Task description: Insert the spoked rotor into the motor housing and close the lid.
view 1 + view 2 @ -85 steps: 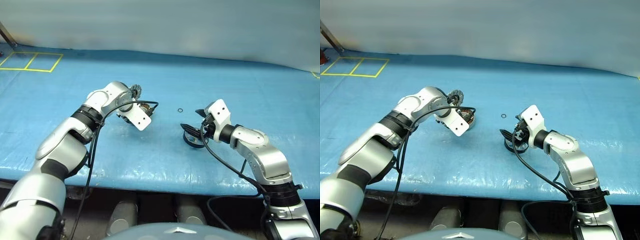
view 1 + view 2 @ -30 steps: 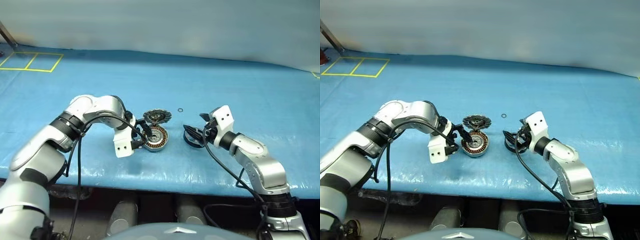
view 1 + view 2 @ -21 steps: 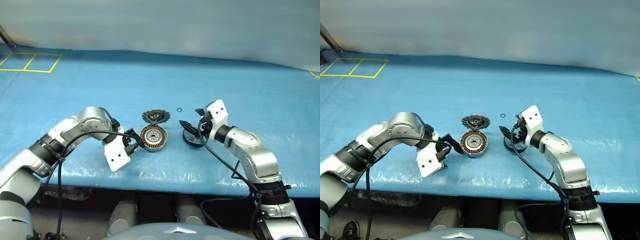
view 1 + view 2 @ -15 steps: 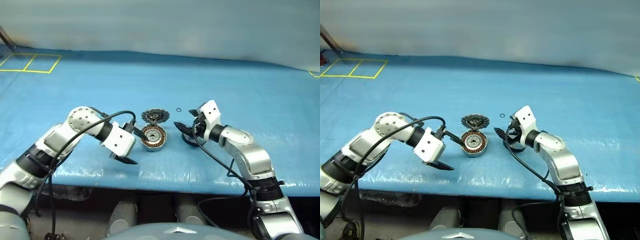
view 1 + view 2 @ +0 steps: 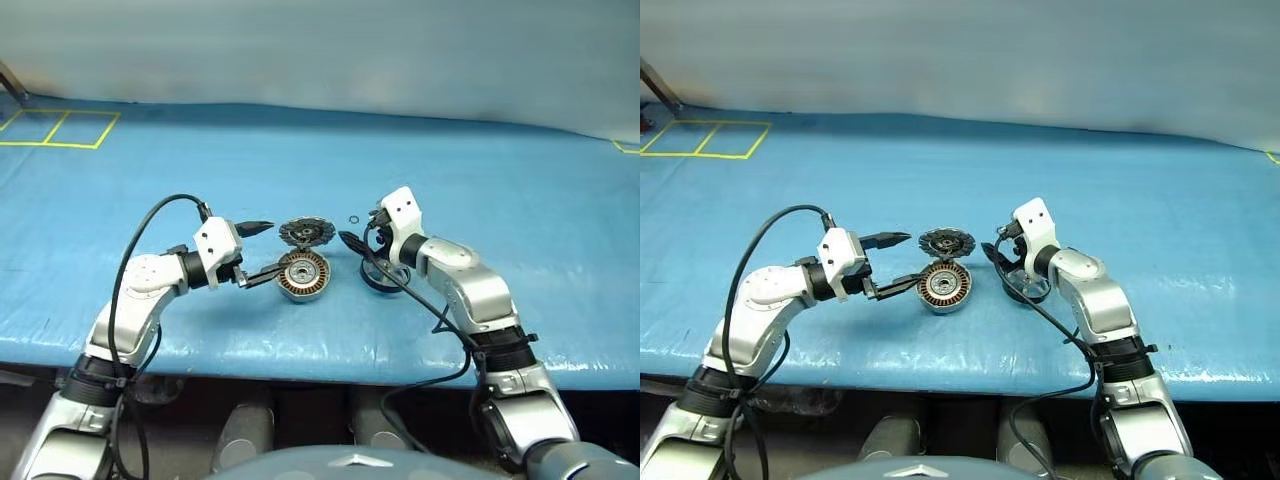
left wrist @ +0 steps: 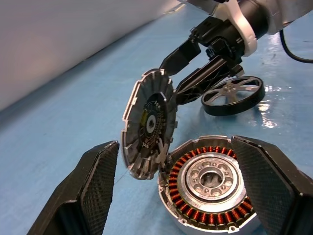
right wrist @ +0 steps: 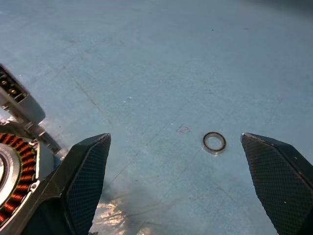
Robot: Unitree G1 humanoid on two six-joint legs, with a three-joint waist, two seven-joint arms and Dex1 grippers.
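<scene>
The motor housing (image 5: 303,275), a short silver can with copper windings, stands on the blue table. The lid (image 5: 309,233), a notched silvery disc, leans tilted against its far side. My left gripper (image 5: 261,253) is open and level just left of the housing, one finger high and one low; in the left wrist view its fingers (image 6: 90,191) frame the housing (image 6: 208,183) and lid (image 6: 146,125). The spoked rotor (image 5: 385,278), a dark ring, lies to the right of the housing. My right gripper (image 5: 996,256) hovers open over the rotor's left edge, holding nothing.
A tiny washer ring (image 5: 354,221) lies just beyond the right gripper, seen between the fingers in the right wrist view (image 7: 214,142). Yellow tape squares (image 5: 60,125) mark the table's far left corner. A pale wall runs behind the table.
My left gripper has let go of the housing, rolled over and drawn back to its left, fingers now one above the other. My right gripper has moved forward and left over the rotor.
</scene>
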